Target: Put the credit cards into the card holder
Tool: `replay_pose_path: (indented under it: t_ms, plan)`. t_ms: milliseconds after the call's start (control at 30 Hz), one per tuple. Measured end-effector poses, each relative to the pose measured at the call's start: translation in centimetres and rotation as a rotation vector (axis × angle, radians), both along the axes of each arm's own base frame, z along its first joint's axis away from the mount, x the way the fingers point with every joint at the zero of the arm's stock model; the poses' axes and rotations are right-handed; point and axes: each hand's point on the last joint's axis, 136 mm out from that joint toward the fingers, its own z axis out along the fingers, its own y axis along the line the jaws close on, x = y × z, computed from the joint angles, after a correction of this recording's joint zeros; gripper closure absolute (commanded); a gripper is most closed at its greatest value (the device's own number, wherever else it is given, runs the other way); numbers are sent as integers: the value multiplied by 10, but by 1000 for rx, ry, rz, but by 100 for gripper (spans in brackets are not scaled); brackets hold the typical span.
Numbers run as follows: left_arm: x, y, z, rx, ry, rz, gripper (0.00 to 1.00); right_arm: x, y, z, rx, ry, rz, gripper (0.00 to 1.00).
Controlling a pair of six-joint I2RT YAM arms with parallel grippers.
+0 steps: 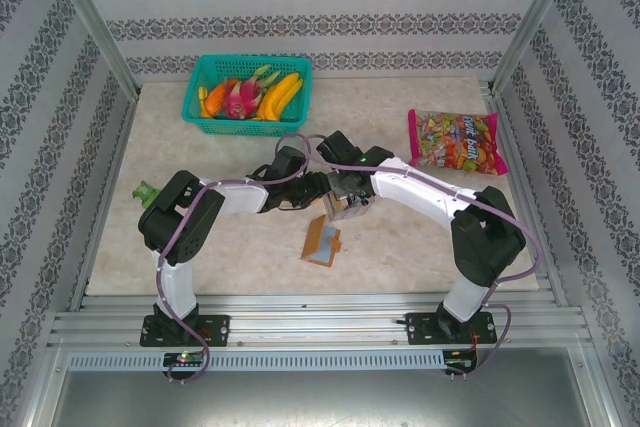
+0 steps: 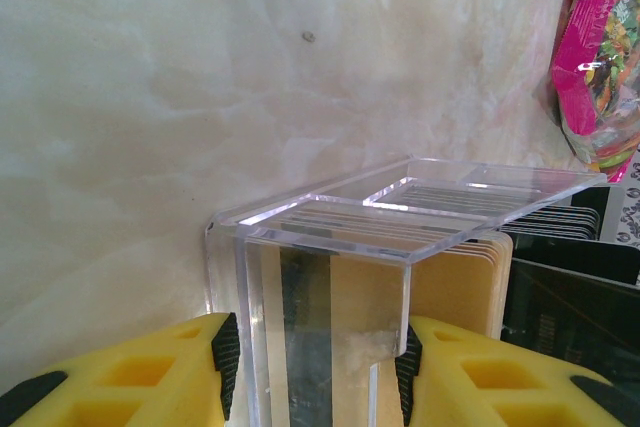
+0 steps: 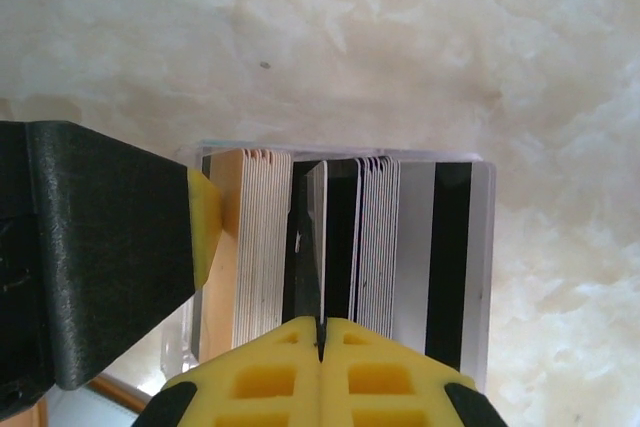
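My left gripper (image 2: 315, 357) is shut on a small clear plastic box (image 2: 400, 217), its yellow fingers (image 2: 170, 367) pressing both side walls. Several credit cards (image 3: 262, 237) stand on edge inside the box, pale, tan and dark-striped. My right gripper (image 3: 322, 332) is shut on the top edge of one thin dark-faced card (image 3: 318, 237) in the middle of the stack. In the top view both grippers meet over the box (image 1: 345, 202) at mid-table. The orange-brown card holder (image 1: 322, 240) lies open on the table just in front of them, with its grey inside showing.
A teal basket of fruit (image 1: 247, 95) stands at the back left. A pink candy bag (image 1: 455, 140) lies at the back right, close beside the box in the left wrist view (image 2: 600, 57). A small green object (image 1: 147, 191) sits by the left arm.
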Motion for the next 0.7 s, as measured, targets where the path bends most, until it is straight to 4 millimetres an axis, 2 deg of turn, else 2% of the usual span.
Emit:
replay_pose_path:
  t_ms: [333,533,700]
  plan:
    - [0,0,0,0,0,0,50,-7,1,23,65,-17,-209,100]
    - [-4,4,2,22,6,-4,38,-17,2,44,134,-74,-288,100]
    - [-11,11,24,56,-25,-21,24,-35,-3,63,248,-136,-318,100]
